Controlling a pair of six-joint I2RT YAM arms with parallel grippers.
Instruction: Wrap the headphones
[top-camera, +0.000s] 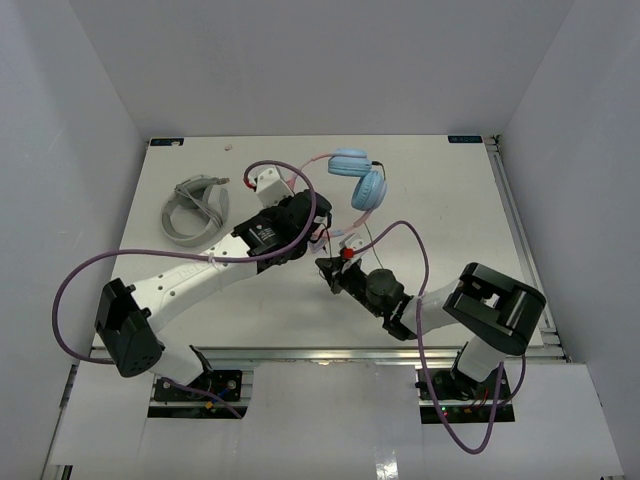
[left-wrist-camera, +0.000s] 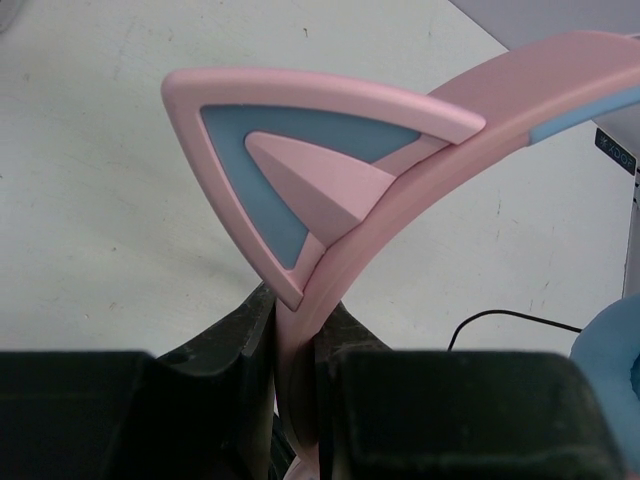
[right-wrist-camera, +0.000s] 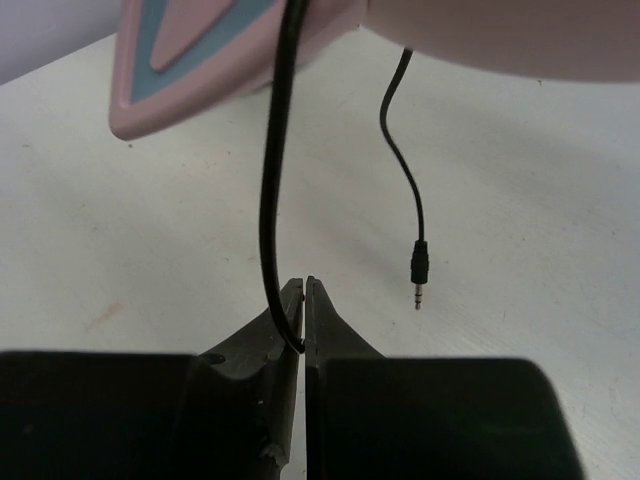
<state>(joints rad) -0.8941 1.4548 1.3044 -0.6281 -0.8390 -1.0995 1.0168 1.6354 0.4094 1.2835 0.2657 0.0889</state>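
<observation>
The headphones (top-camera: 352, 165) are held up over the back middle of the table, their light-blue earcups together. My left gripper (top-camera: 322, 232) is shut on the pink headband (left-wrist-camera: 420, 170), just below a pointed cat ear (left-wrist-camera: 290, 180). One earcup (left-wrist-camera: 612, 350) shows at the right edge of the left wrist view. My right gripper (top-camera: 332, 268) sits just in front of the left one and is shut on the thin black cable (right-wrist-camera: 268, 200). The cable runs up past a cat ear (right-wrist-camera: 190, 60). The cable's plug (right-wrist-camera: 419, 268) hangs free above the table.
A grey-white looped band (top-camera: 190, 210) lies at the back left of the white table (top-camera: 450, 200). A metal rail (top-camera: 515, 230) runs along the table's right edge. White walls stand on three sides. Purple arm cables loop over the table.
</observation>
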